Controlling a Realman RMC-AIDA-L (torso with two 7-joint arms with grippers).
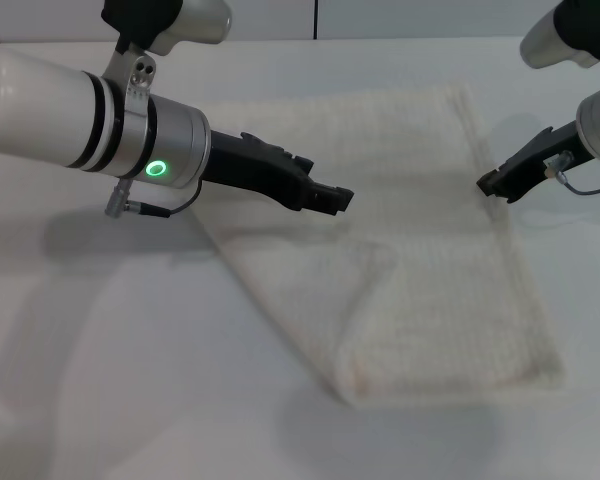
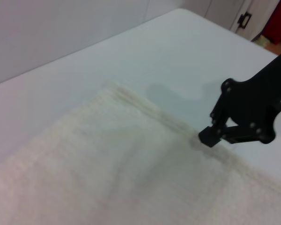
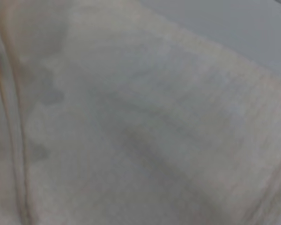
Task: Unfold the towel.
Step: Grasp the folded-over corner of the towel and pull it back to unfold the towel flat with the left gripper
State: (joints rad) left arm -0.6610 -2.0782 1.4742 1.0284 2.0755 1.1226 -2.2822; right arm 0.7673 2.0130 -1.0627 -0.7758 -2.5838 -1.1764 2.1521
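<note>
- No brand names, labels or readable writing in any view. Only marking: a lit green ring on the left arm's wrist section (image 1: pixel 157 169), seen from the head.
- Towel (image 1: pixel 410 250) lies flat on the white table (image 1: pixel 100 380), centre to right of the head view. Cream-white with a waffle grid, folded: a doubled layer with a rounded fold edge runs along its near-left side.
- Long axis runs from the far side, slightly left, toward the near right corner. It sits skewed on the table, not square to the robot.
- Left gripper (image 1: pixel 338 198) is over the towel's left-middle area, pointing right across the cloth. Fingers are open with nothing between them. It doesn't touch the cloth.
- Right gripper (image 1: pixel 492 185) is at the towel's right hemmed edge, tip down at the cloth. From the pictures I can't tell whether it grips the hem.
- Left wrist view only: the right gripper (image 2: pixel 210 136) with its tip right at the raised hem, the towel's far corner (image 2: pixel 113 89), and a door and a red object in the room behind.
- Right wrist view only: close-up of the towel (image 3: pixel 145 122), cloth nearly filling the view. Hem line down one side, strip of table at one corner, no fingers in view.
</note>
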